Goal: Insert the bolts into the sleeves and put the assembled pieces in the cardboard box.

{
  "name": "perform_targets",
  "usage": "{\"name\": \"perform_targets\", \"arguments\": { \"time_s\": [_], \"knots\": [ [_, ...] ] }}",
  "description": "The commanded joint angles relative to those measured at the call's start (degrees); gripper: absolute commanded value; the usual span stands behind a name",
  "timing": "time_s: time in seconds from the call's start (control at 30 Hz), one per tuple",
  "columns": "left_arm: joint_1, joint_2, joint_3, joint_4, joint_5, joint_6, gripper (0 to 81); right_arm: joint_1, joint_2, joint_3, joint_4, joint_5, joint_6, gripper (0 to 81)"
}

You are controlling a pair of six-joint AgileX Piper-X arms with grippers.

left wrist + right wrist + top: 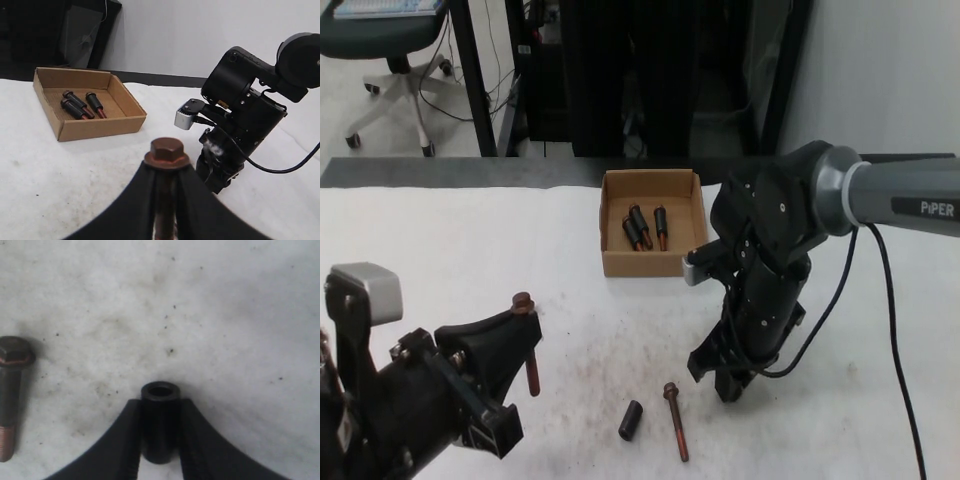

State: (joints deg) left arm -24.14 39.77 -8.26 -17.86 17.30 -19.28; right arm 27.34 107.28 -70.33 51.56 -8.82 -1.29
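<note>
My left gripper [525, 345] [166, 171] is shut on a rusty bolt [532, 368] [166, 151], held upright with its hex head on top, above the bench's near left. My right gripper [727, 385] [160, 404] points down close to the white bench and is shut on a black sleeve [160, 440], whose open end shows. A second bolt [676, 422] [12, 395] lies flat just beside that gripper. Another loose sleeve [631, 420] lies beyond it. The cardboard box [616, 262] [100, 127] at the back centre holds three assembled pieces [640, 228] [80, 104].
The right arm's dark body [775, 250] [245, 115] and its cable [880, 330] stand between the box and the bench's right side. A black frame and an office chair [395, 60] stand behind the bench. Bare white bench [470, 250] stretches left of the box.
</note>
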Motion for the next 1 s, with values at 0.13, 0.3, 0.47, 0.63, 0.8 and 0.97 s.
{"name": "perform_targets", "arguments": {
  "time_s": [0.13, 0.3, 0.47, 0.63, 0.8, 0.97],
  "knots": [
    [0.0, -2.2, -0.3, -17.0, -6.3, -5.2, 0.4, 0.0, -14.2, -0.1, -12.4, -14.9, -0.5, 0.8],
    [0.0, -2.1, -1.3, -26.4, -6.3, -11.5, 0.4, 0.0, -25.2, 2.3, -26.8, -26.1, -0.5, 0.8],
    [0.0, -1.6, -5.9, -25.2, 4.0, -12.9, 0.4, 0.1, -33.6, 7.8, -28.7, -33.7, -1.0, 0.8],
    [0.0, 3.2, -13.7, -21.5, 14.8, -7.9, 0.4, 0.1, -40.5, 16.0, -28.9, -34.6, -1.3, 0.8],
    [0.0, 13.2, -23.3, -21.4, 28.8, -6.2, 0.4, 0.1, -47.7, 23.7, -32.0, -34.8, -1.3, 0.8],
    [0.0, 21.9, -31.5, -21.4, 28.9, -6.5, 0.4, 0.1, -54.9, 28.3, -39.2, -34.6, -1.3, 0.8]
  ]
}}
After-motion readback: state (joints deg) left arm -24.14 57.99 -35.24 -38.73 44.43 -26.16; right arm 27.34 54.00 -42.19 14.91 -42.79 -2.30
